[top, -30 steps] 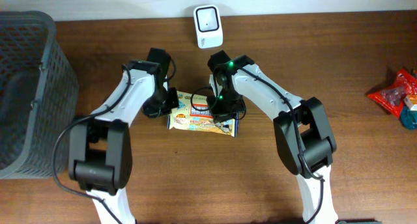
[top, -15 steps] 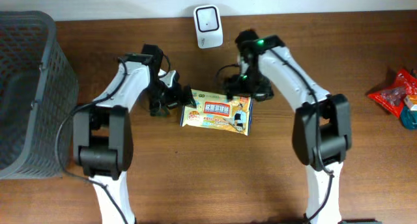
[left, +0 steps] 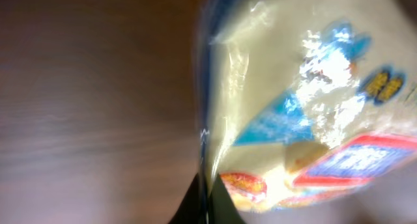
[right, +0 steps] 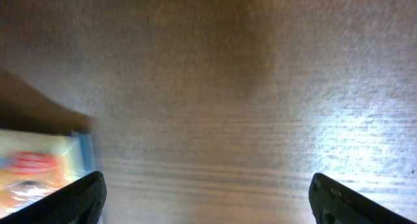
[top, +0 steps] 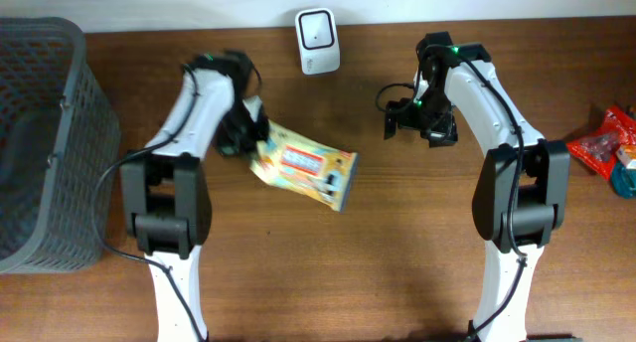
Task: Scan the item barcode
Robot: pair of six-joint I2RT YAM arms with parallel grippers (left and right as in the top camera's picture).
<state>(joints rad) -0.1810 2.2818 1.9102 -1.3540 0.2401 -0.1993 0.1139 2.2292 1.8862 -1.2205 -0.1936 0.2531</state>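
Observation:
The item is a yellow snack packet point(top: 303, 166) with red and blue print, hanging tilted above the table's middle. My left gripper point(top: 248, 143) is shut on its left edge. In the left wrist view the packet point(left: 306, 100) fills the right side, its seam pinched between the dark fingertips of that gripper point(left: 207, 208). My right gripper point(top: 393, 116) stands open over bare wood, well right of the packet. The right wrist view shows that gripper point(right: 208, 201) with nothing between its fingers and the packet's end point(right: 39, 165) at the far left. A white scanner point(top: 317, 41) stands at the back centre. No barcode shows.
A grey mesh basket point(top: 40, 133) stands at the left edge of the table. A red snack bag point(top: 604, 141) lies at the far right edge.
My right gripper opened, let go of the packet and drew back to the right. The left gripper kept its hold on the packet's edge, so it now hangs tilted.

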